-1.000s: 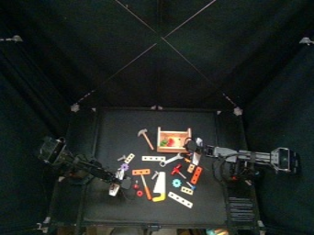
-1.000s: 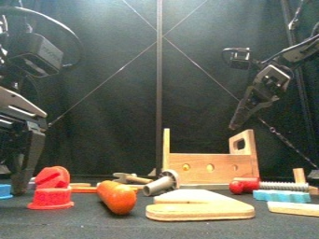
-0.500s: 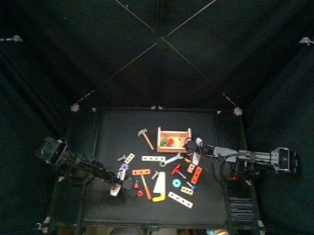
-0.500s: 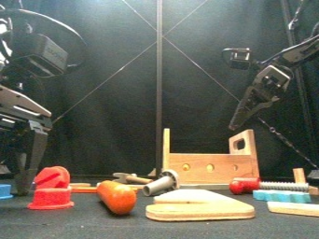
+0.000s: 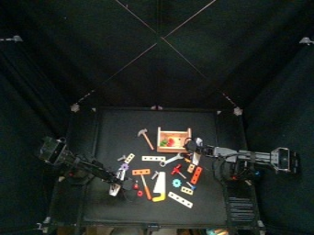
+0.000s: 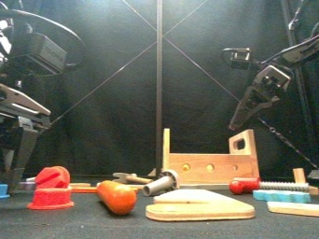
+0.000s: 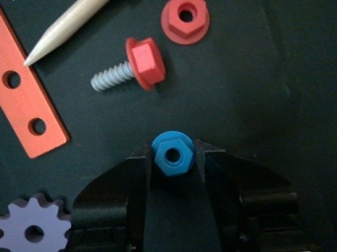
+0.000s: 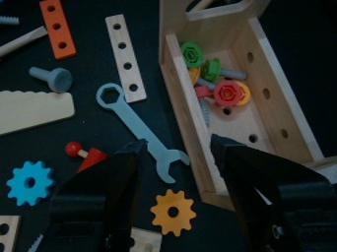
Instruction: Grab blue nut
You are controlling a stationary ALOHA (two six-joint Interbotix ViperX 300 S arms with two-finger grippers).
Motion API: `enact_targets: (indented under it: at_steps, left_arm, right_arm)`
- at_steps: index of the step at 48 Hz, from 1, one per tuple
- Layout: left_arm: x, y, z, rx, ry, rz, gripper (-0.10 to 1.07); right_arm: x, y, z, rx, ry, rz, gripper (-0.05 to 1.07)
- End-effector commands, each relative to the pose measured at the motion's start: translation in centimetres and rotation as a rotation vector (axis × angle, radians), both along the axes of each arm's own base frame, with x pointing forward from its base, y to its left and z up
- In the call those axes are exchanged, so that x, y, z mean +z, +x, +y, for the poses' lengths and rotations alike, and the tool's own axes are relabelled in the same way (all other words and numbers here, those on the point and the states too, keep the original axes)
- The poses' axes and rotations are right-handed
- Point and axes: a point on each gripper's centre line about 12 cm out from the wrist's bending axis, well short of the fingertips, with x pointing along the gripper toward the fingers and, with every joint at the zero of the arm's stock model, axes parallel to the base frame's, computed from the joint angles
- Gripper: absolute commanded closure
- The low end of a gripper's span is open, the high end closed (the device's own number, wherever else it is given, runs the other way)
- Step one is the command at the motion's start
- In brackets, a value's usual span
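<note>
now the blue nut (image 7: 172, 154) lies between the left gripper's (image 7: 174, 169) spread jaws, near a red bolt (image 7: 129, 67). right gripper (image 8: 184, 162), jaws spread, hangs above a blue wrench (image 8: 142, 134).

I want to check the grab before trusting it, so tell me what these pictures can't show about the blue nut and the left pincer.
- Contact: in the left wrist view the blue nut sits between the left pincer jaws, but their black tips blend into the table, so touch is unclear.
- Top view: the nut is too small to find.
- Front view: only part of the nut shows; the left pincer is partly cut off by the left edge.
</note>
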Motion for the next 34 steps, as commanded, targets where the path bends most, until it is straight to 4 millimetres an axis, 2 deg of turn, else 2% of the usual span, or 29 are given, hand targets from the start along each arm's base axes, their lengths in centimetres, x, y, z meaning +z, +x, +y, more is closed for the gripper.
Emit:
enact_targets:
  at_steps: [1, 12, 24, 34]
  left_arm:
    - [1.4, 0.6, -0.3, 0.0, -0.02, -0.05, 0.37]
    - [2.8, 1.0, -0.4, 0.0, -0.037, -0.096, 0.37]
    - [2.9, 1.0, -0.4, -0.001, -0.039, -0.107, 0.37]
    - [4.2, 1.8, -0.7, -0.001, -0.074, -0.198, 0.37]
  right_arm:
    - [1.0, 0.4, -0.2, 0.0, -0.011, -0.034, 0.14]
    - [0.9, 0.4, -0.2, 0.0, -0.01, -0.032, 0.14]
    - [0.9, 0.4, -0.2, 0.003, -0.016, -0.031, 0.14]
    - [1.0, 0.4, -0.2, 0.007, -0.024, -0.031, 0.14]
